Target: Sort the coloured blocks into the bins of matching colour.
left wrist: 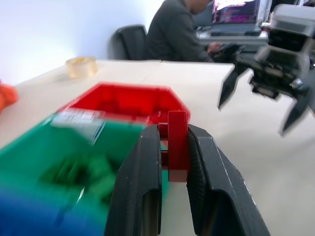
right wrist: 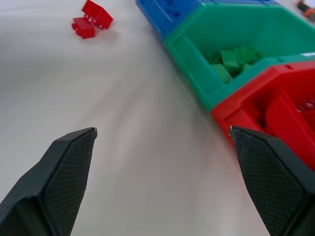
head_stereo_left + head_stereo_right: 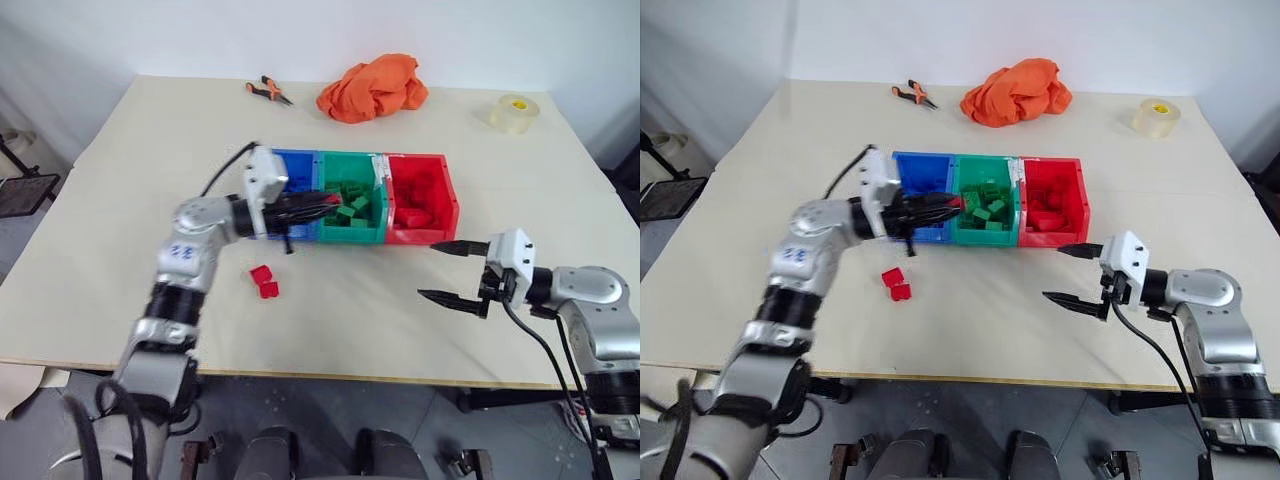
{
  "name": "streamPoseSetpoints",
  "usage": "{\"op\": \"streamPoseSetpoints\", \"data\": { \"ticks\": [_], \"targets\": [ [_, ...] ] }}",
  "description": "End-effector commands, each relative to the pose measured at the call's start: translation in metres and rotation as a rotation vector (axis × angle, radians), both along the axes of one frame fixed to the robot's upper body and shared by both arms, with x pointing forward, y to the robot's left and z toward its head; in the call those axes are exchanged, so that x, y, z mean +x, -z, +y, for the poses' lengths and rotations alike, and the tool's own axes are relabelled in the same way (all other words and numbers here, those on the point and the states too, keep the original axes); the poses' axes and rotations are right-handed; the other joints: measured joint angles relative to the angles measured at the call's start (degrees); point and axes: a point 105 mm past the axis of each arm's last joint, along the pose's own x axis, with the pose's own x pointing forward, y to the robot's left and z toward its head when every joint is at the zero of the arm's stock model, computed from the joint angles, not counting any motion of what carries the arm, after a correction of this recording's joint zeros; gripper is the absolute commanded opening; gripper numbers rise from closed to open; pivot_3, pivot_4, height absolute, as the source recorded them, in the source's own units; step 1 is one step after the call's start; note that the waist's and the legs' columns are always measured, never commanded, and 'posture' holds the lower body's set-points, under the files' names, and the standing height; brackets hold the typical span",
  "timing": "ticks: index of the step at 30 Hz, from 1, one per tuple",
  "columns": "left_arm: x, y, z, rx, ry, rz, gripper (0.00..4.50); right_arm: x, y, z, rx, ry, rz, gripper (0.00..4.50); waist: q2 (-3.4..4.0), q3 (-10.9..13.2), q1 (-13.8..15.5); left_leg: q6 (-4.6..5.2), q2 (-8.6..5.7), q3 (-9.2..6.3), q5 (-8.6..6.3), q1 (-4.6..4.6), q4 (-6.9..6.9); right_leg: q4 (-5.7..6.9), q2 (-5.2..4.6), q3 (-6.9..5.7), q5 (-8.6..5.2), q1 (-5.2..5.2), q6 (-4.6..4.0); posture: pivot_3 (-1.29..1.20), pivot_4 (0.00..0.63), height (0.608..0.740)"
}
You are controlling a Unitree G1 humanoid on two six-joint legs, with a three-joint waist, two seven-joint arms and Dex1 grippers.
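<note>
The bins stand joined in a row mid-table: blue, green holding several green blocks, and red with red blocks inside. My left gripper reaches level across the blue bin's front to the green bin. The left wrist view shows it shut on a red block. Two more red blocks lie on the table in front of the blue bin. In front of the red bin and to its right, my right gripper stands open with nothing between its fingers.
At the table's far edge lie an orange cloth, orange-handled pliers and a clear tape roll. In the left wrist view a person sits at a desk beyond the table.
</note>
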Motion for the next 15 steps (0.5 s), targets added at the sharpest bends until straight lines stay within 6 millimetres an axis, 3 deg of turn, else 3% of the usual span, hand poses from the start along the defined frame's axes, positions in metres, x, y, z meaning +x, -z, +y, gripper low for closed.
{"op": "streamPoseSetpoints", "data": {
  "ticks": [1,9,12,15],
  "targets": [
    [0.008,-0.011,-0.029,-0.001,0.036,-0.05,0.33,-0.008,-0.014,-0.002,0.02,0.025,-0.055,4.5,-0.07,0.0,0.0,0.0,0.0,0.05,0.01,-0.02,0.01,-0.02,0.01,-0.03,0.0,0.0,0.0,0.0,0.15,0.74],
    [0.023,-0.015,-0.082,-0.004,0.0,-0.026,0.33,-0.022,-0.008,-0.003,0.043,0.087,-0.053,4.5,-0.15,0.1,0.0,0.02,-0.01,0.09,0.03,-0.02,-0.04,-0.14,0.01,-0.02,0.01,-0.02,0.05,0.0,0.15,0.74],
    [0.026,-0.025,-0.108,-0.012,-0.063,-0.025,0.33,-0.029,-0.004,-0.003,0.055,0.113,-0.05,4.5,-0.23,0.1,0.1,0.03,0.0,0.07,0.04,-0.06,-0.04,-0.14,0.0,-0.03,0.02,-0.04,0.05,0.0,0.15,0.74],
    [0.031,-0.028,-0.115,-0.026,-0.124,-0.013,1.31,-0.032,-0.004,-0.002,0.063,0.127,-0.052,4.5,-0.24,0.1,0.2,0.08,-0.07,0.06,0.06,-0.08,-0.04,-0.2,-0.06,-0.01,0.08,-0.02,0.16,0.0,0.15,0.74]
  ]
}}
